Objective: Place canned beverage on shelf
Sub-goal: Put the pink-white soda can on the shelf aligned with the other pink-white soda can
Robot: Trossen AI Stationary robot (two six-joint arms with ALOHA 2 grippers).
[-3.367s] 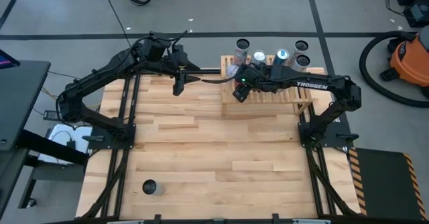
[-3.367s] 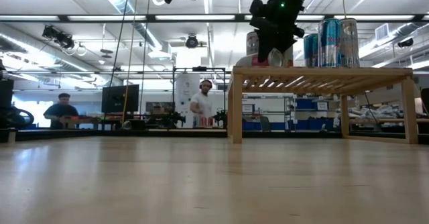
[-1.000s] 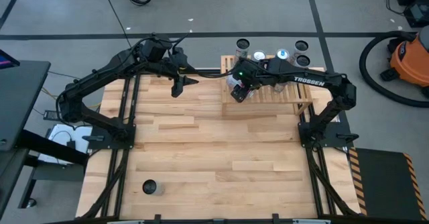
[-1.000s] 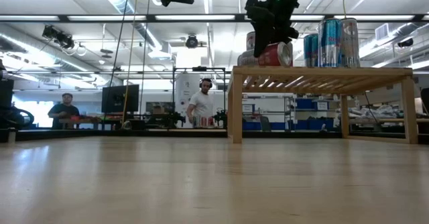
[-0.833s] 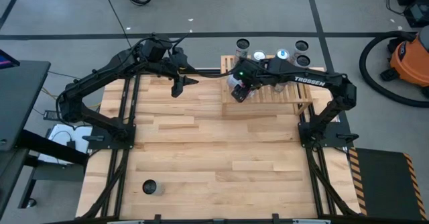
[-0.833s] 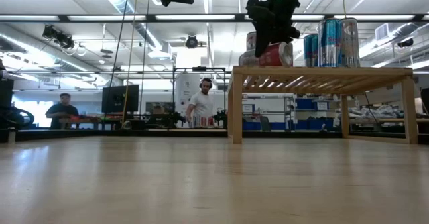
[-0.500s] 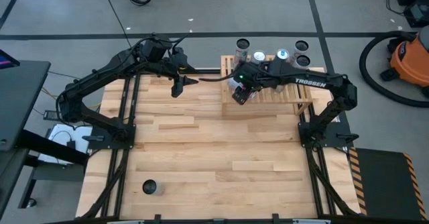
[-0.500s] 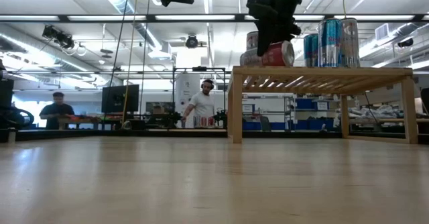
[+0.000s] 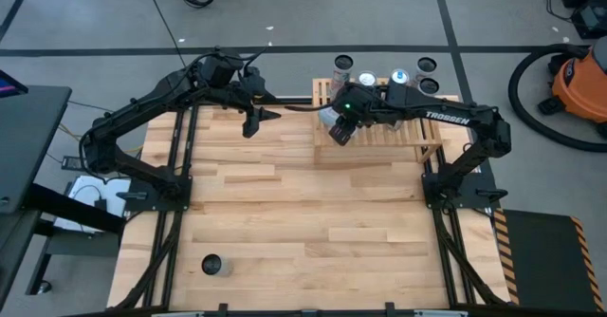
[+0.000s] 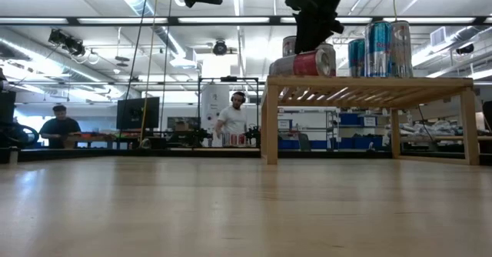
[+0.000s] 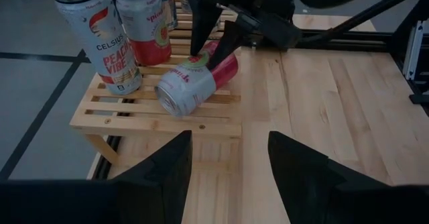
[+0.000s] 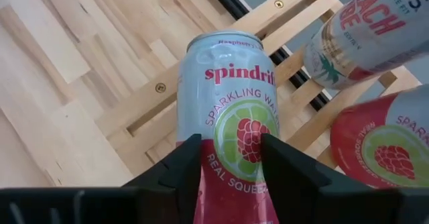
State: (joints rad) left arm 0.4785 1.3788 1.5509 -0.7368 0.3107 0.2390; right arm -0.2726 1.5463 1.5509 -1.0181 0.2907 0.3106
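Note:
A red and silver Spindrift can point(image 11: 196, 82) lies on its side on the left end of the light-wood slatted shelf point(image 9: 408, 135), its silver top toward the shelf's left edge. It also shows in the low view point(image 10: 304, 63) and the right wrist view point(image 12: 228, 110). My right gripper point(image 9: 339, 127) is open just above the can, with both fingertips over its upper side. My left gripper point(image 9: 252, 122) hovers open and empty over the table, left of the shelf.
Several cans stand upright on the shelf's far part, among them a Celsius can point(image 11: 100, 43) and another Spindrift can point(image 11: 144, 23) close behind the lying can. A dark can point(image 9: 212, 265) stands at the table's near left. People stand in the room behind point(image 10: 233, 118).
My right gripper has gone up from the shelf and a little toward the table's right edge. The red can, tilted under the gripper a second ago, now lies level on the slats.

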